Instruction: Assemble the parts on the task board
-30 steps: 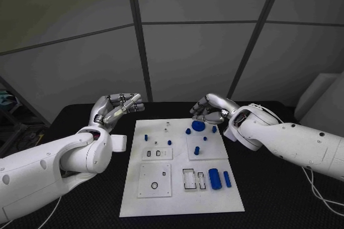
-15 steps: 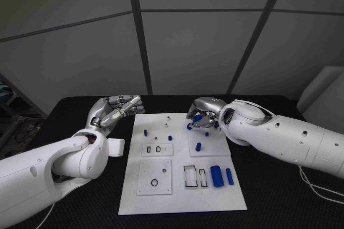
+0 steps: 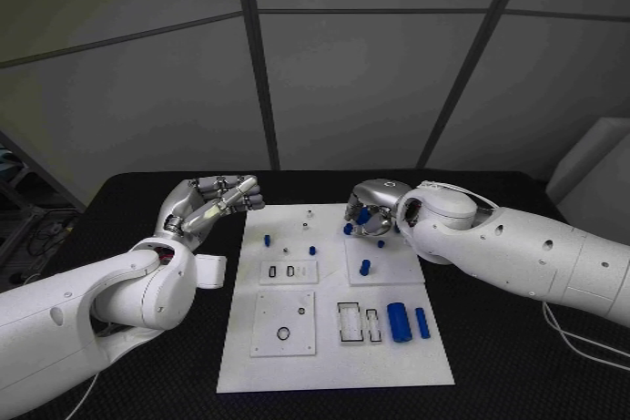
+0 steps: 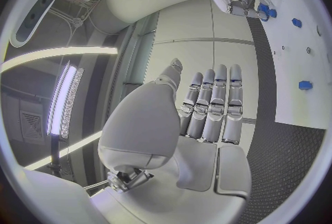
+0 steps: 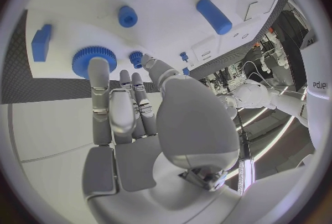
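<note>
Right hand (image 3: 371, 209) at upper centre, fingers around blue gear (image 5: 93, 60) on task board (image 3: 335, 365); firm hold uncertain. Likely light, rigid, toothed: best pinched at rim. Left hand (image 3: 210, 202) empty, fingers curled.

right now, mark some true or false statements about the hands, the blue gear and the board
1. The right hand is over the far part of the task board, by the blue gear. True.
2. The left hand holds a blue part. False: it holds nothing and sits off the board's left edge, above the black table.
3. The large blue cylinder lies on the board's near right area. True.
4. The blue gear is lifted clear off the board. False: in the right wrist view it sits on the board, a fingertip at its rim.
5. The board lies on a white table. False: the table is black.
</note>
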Robot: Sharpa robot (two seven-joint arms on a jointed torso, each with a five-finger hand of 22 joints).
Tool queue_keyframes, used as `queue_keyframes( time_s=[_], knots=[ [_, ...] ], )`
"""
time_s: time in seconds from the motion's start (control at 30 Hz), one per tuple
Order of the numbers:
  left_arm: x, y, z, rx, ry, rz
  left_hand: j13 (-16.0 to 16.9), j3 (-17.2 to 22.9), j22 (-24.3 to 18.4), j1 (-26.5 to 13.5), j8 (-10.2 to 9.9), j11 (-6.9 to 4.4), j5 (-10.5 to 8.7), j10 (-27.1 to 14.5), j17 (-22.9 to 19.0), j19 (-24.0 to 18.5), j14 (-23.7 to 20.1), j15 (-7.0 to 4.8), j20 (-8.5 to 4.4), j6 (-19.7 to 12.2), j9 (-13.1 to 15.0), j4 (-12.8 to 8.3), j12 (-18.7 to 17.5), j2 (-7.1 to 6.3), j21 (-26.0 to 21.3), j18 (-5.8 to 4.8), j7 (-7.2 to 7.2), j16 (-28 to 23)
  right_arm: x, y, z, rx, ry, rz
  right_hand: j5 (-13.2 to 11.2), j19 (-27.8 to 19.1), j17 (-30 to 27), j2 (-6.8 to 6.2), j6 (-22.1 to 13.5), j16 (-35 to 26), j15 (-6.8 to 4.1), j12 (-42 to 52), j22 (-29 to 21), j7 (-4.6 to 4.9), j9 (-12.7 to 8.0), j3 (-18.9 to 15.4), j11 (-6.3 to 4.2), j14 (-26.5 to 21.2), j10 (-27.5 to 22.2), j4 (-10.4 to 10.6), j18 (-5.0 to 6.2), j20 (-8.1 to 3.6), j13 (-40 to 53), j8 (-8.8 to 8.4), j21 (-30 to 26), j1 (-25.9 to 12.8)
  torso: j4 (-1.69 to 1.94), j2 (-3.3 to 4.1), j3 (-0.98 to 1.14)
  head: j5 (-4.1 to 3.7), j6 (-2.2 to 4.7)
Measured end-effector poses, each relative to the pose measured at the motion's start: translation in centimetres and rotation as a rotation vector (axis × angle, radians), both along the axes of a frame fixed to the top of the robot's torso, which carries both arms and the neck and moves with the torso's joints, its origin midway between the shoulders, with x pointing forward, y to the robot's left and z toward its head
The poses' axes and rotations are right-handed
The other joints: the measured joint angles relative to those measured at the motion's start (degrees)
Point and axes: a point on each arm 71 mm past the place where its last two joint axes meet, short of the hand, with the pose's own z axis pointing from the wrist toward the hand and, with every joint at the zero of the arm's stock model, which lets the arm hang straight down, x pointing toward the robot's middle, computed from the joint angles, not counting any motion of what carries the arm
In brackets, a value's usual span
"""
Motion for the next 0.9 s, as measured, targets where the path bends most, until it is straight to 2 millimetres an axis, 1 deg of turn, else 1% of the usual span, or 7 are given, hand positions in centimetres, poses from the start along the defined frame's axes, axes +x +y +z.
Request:
queue_keyframes(
  time_s=[0.3,0.4,0.43,0.5,0.6,0.63,0.9],
  knots=[
    [0.0,0.07,-0.02,0.001,0.003,-0.001,0.0,0.0,-0.05,0.0,0.01,0.0,0.0,0.0,0.0,0.0,-0.2,0.2,0.0,0.0,0.0,0.0,-0.28,0.0,0.0,0.0,0.0,0.0,0.14,0.34,-0.16,-0.025,0.005,-0.002,0.06,0.21,1.7,0.39,0.0,1.51,0.0,0.28,1.92,0.0,-0.01,0.58,-0.02,0.0,0.03,0.58,0.01,0.21,0.06,0.0,1.75,0.39,-0.03,0.23,0.16,0.2,0.02],
    [0.01,0.08,-0.03,0.001,0.004,-0.002,0.0,0.0,-0.05,0.0,0.01,0.0,0.0,0.0,-0.05,0.0,-0.2,0.2,0.0,-0.22,0.0,0.0,-0.28,0.0,0.0,0.0,0.22,0.0,0.14,0.38,-0.18,-0.029,0.005,-0.001,0.24,0.21,2.33,0.39,0.0,1.97,0.0,0.44,2.75,0.0,-0.01,0.91,-0.29,0.0,1.0,0.91,0.0,0.21,0.06,0.0,2.48,0.39,-0.05,0.26,0.21,0.2,-0.01],
    [0.01,0.08,-0.03,0.001,0.005,-0.002,0.0,0.0,-0.05,0.0,0.01,0.0,0.0,0.0,-0.05,0.0,-0.2,0.2,0.0,-0.22,0.0,0.0,-0.28,0.0,0.0,0.0,0.22,0.0,0.15,0.38,-0.18,-0.03,0.005,-0.001,0.24,0.23,2.56,0.39,0.02,2.28,0.0,0.47,3.08,-0.01,-0.01,1.08,-0.4,0.0,1.31,1.08,-0.06,0.23,0.06,0.0,2.79,0.39,-0.06,0.29,0.21,0.2,-0.03],
    [0.02,0.09,-0.04,0.001,0.006,-0.002,0.0,0.0,-0.05,0.0,-0.17,0.0,0.0,0.0,-0.05,0.0,-0.2,0.2,0.0,-0.22,0.0,0.0,-0.28,0.0,0.0,0.0,0.22,-0.03,0.17,0.4,-0.19,-0.031,0.004,0.0,0.24,0.62,3.06,0.39,0.22,2.6,0.0,0.68,3.71,-0.2,-0.01,1.41,-0.59,0.0,1.91,1.41,-0.94,0.22,0.11,0.0,3.36,0.38,-0.07,0.33,0.24,0.19,-0.06],
    [0.03,0.1,-0.05,0.001,0.008,-0.003,0.0,0.0,-0.05,0.0,-0.22,0.0,0.0,0.0,-0.04,0.0,-0.2,0.2,0.0,-0.22,0.0,0.0,-0.28,0.0,0.0,0.0,0.22,-0.23,0.19,0.45,-0.2,-0.031,0.004,0.0,0.24,0.62,3.54,0.41,0.22,2.98,0.0,0.68,4.38,-0.21,-0.01,1.94,-0.64,0.0,2.53,1.58,-0.94,0.22,0.11,0.0,3.91,0.37,-0.07,0.37,0.25,0.12,-0.14],
    [0.03,0.1,-0.06,0.001,0.008,-0.004,0.0,0.0,-0.09,0.0,-0.22,0.0,0.0,0.0,-0.04,0.0,-0.2,0.2,0.0,-0.22,0.0,0.0,-0.28,0.0,0.0,0.0,0.22,-0.23,0.2,0.47,-0.21,-0.031,0.004,0.0,0.24,0.63,3.75,0.91,0.22,3.12,0.0,0.91,4.71,-0.21,-0.01,2.11,-0.83,0.0,2.71,1.74,-0.94,0.22,0.11,0.0,4.12,0.31,-0.07,0.37,0.26,0.11,-0.17],
    [0.04,0.07,-0.1,0.001,0.013,-0.007,0.0,0.0,-0.11,0.0,-0.24,0.0,0.0,0.0,-0.04,0.0,-0.2,0.2,0.0,-0.22,0.01,0.0,-0.28,0.0,0.0,0.0,0.22,-0.23,0.29,0.66,-0.26,-0.031,0.006,0.001,0.24,0.83,4.66,1.08,0.42,3.95,0.0,1.06,5.74,-0.41,-0.01,3.25,-1.02,-0.01,4.33,2.0,-0.93,0.02,0.16,0.0,4.9,0.48,-0.07,0.48,0.29,0.09,-0.26]
  ],
)
